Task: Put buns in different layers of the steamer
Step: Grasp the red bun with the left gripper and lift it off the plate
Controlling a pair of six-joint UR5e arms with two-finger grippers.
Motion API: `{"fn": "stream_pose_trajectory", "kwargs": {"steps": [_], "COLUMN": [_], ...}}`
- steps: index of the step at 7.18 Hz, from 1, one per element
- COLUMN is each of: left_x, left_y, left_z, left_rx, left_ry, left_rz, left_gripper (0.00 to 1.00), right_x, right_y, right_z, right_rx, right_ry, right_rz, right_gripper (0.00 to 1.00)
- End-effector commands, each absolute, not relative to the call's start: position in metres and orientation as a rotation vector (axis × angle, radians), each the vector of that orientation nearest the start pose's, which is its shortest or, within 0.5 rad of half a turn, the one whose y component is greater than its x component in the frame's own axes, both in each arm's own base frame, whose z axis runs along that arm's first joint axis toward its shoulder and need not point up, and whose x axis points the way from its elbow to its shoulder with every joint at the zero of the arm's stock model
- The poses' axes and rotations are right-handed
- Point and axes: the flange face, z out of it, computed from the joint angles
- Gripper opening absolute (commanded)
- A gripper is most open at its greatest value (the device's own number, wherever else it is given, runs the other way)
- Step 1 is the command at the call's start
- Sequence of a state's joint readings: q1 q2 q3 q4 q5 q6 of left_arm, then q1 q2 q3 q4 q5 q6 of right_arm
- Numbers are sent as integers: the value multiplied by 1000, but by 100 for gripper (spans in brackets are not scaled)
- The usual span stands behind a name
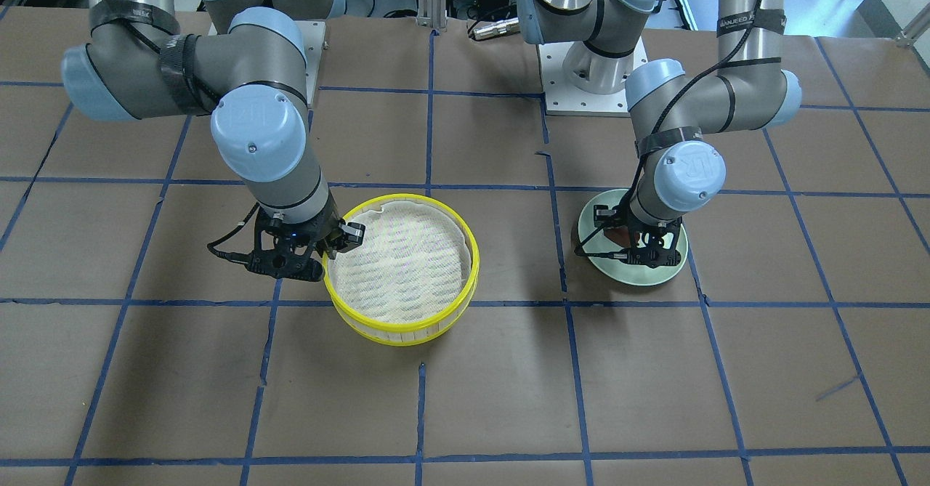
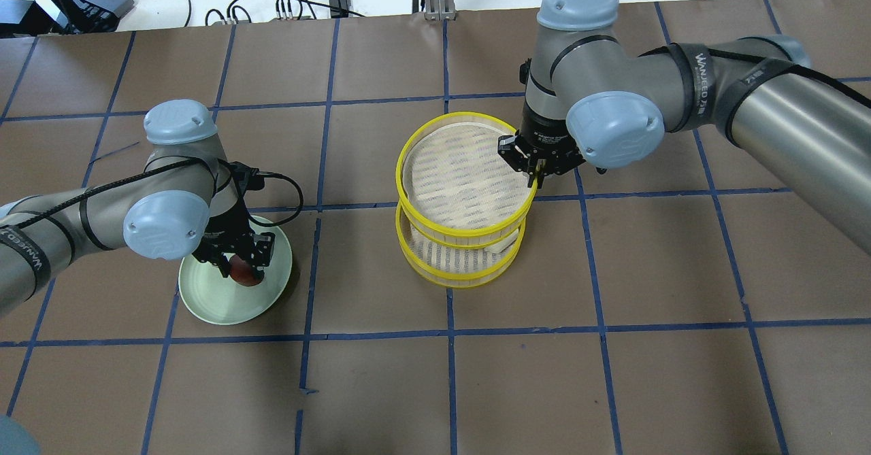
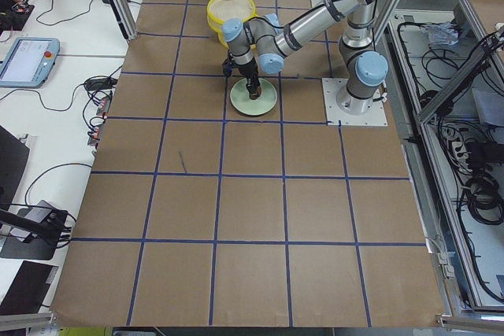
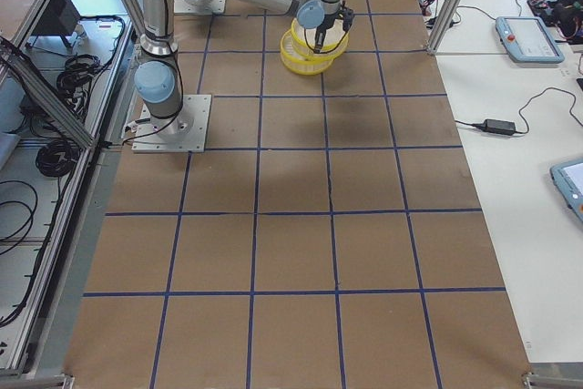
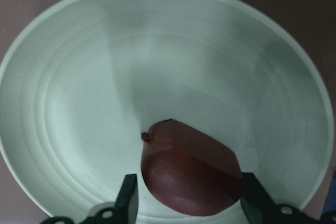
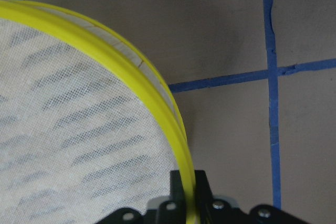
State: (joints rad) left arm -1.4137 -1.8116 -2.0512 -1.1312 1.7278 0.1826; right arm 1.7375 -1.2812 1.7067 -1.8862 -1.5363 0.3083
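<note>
My left gripper (image 2: 241, 264) reaches down onto the pale green plate (image 2: 211, 298), closing on the dark reddish-brown bun (image 2: 246, 275), which rests on the plate. In the left wrist view the bun (image 5: 189, 177) fills the gap between the fingers (image 5: 128, 198). My right gripper (image 2: 537, 173) is shut on the yellow rim (image 6: 131, 72) of the upper steamer layer (image 2: 403, 169) and holds it slightly offset above the lower layer (image 2: 463, 281). A white lump (image 2: 505, 244), apparently the white bun, peeks out of the lower layer, mostly hidden.
The brown paper table (image 2: 612, 373) carries a blue tape grid. The plate (image 1: 672, 268) and the steamer (image 1: 472, 253) sit about one grid square apart. Cables and boxes lie beyond the far table edge (image 2: 286, 6).
</note>
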Motion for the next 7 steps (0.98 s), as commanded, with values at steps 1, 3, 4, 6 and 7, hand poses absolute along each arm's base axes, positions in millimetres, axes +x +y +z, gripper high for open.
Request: {"fn": "stream_pose_trajectory", "kwargs": {"steps": [1,3,4,6,7], "left_x": [-42,-49,-62,-88,-99], "left_y": [-495,-510,-507,-517,-522], "left_z": [225,289,313,341,355], "left_rx": [69,92,94,65,11], "left_ry": [3002,2996,3046,3117,3148], "left_rz": [334,155,89,-27,-78], "left_gripper": [1,0,1,1,1], "right_x": [234,233,233,235,238], "right_y": [-528,-524,-524,-521,-519], "right_z": [291,281,281,280,280], "right_rx": [213,206,206,207,197], "right_ry": [3121,3121,3120,3124,3127], "right_rz": [222,230,230,256,258], "right_gripper": [3,3,3,4,4]}}
